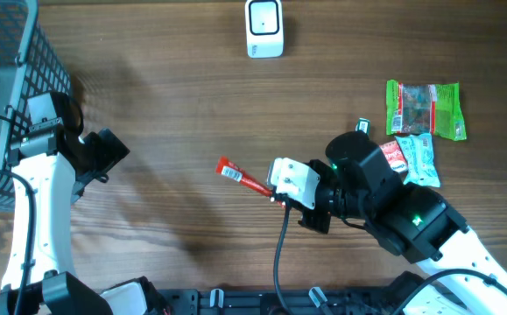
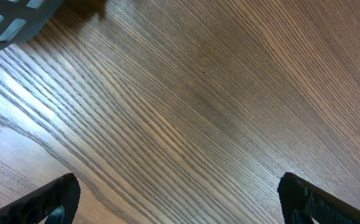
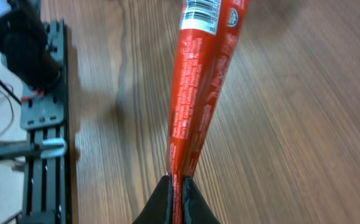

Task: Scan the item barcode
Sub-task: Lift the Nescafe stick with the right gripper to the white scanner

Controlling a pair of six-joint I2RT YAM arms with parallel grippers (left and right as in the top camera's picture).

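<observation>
Reaches in from the lower right corner with the right arm, forearm slanting over the wooden table (image 1: 165,105), wrist turned toward the left. Pinches with the right gripper (image 1: 276,196) one end of the red stick pack (image 1: 240,178), both fingers pressed together on the flat sealed edge. In the right wrist view, same grip seen close: dark fingertips (image 3: 166,194) closed on the thin end of the red stick pack (image 3: 198,93), rest of it stretching away from the camera. At the far end, a white barcode (image 3: 201,11), facing upward. Over the middle of the table with this pack, pointing to the upper left; not possible to tell whether lifted or resting on the wood. Well apart from the white scanner (image 1: 264,29) at the top edge.

Comes up along the left edge with the left arm, bent toward the right. Left gripper (image 1: 106,156) low over bare wood, just beside the basket. In the left wrist view, fingers (image 2: 49,202) spread wide at both lower corners, nothing between them.

At the upper left corner, a dark mesh basket (image 1: 25,52); inside, only a grey surface to see. On the right side, directly on the table, a green snack pack (image 1: 422,107) and near it a light blue packet (image 1: 418,157), the latter partly under the right arm.
</observation>
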